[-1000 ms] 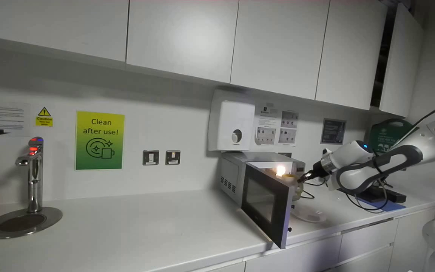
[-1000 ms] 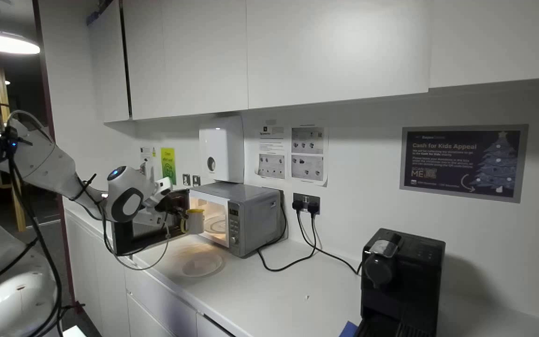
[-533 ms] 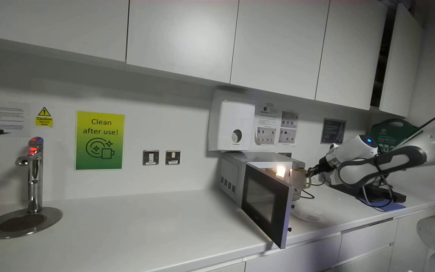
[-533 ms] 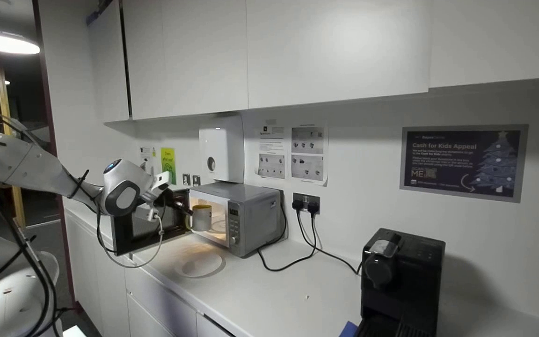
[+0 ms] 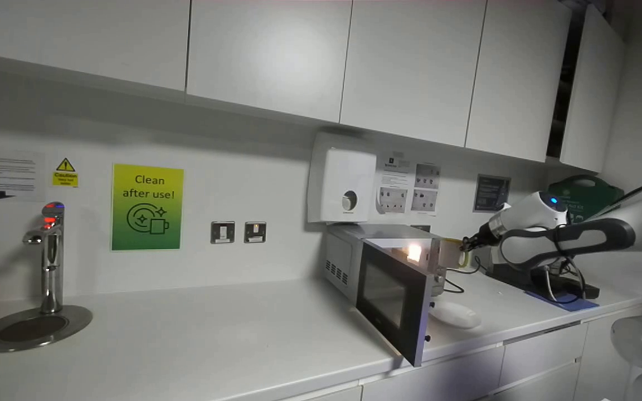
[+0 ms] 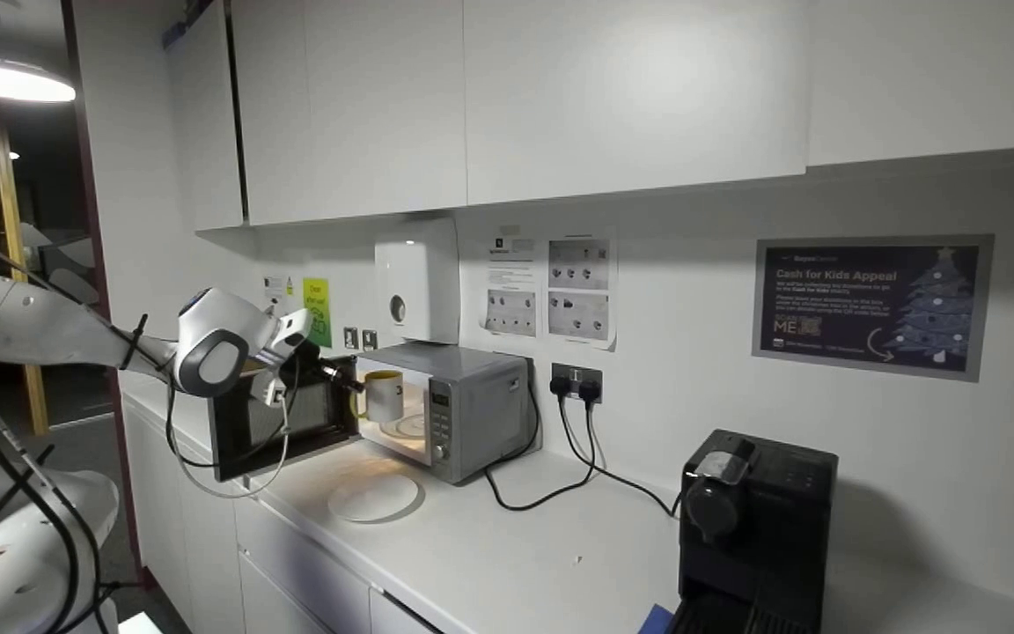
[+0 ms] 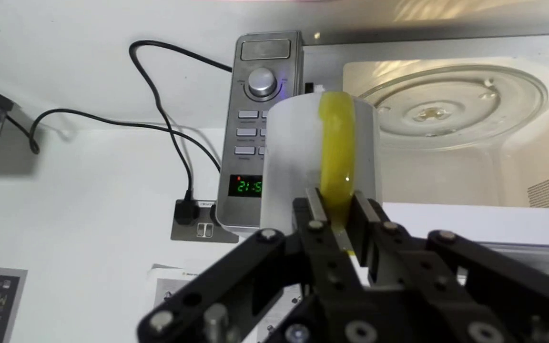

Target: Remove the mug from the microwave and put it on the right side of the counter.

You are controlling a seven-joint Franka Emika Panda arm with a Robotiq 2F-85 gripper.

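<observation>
The mug is white with a yellow rim and handle; it shows in both exterior views (image 6: 385,401) (image 5: 450,254) and in the wrist view (image 7: 291,152). My gripper (image 7: 340,204) is shut on the mug's yellow handle, with one finger on each side. The gripper also shows in both exterior views (image 6: 357,385) (image 5: 464,245). The mug hangs roughly upright in the air, outside the microwave (image 6: 494,401), in front of its opening and control panel. The microwave's lit inside and glass turntable (image 7: 446,102) show in the wrist view. The mug is above the white counter (image 6: 525,555).
The microwave door (image 5: 393,301) stands wide open towards the counter's front edge. A round white plate (image 6: 375,498) lies before the microwave. Black cables (image 6: 551,502) run to a wall socket (image 6: 576,383). A black coffee machine (image 6: 758,528) stands further along, by a blue mat (image 6: 655,619).
The gripper has carried the mug up and sideways, away from the door towards the control-panel side. The arm has swung with it. The plate looks brighter now.
</observation>
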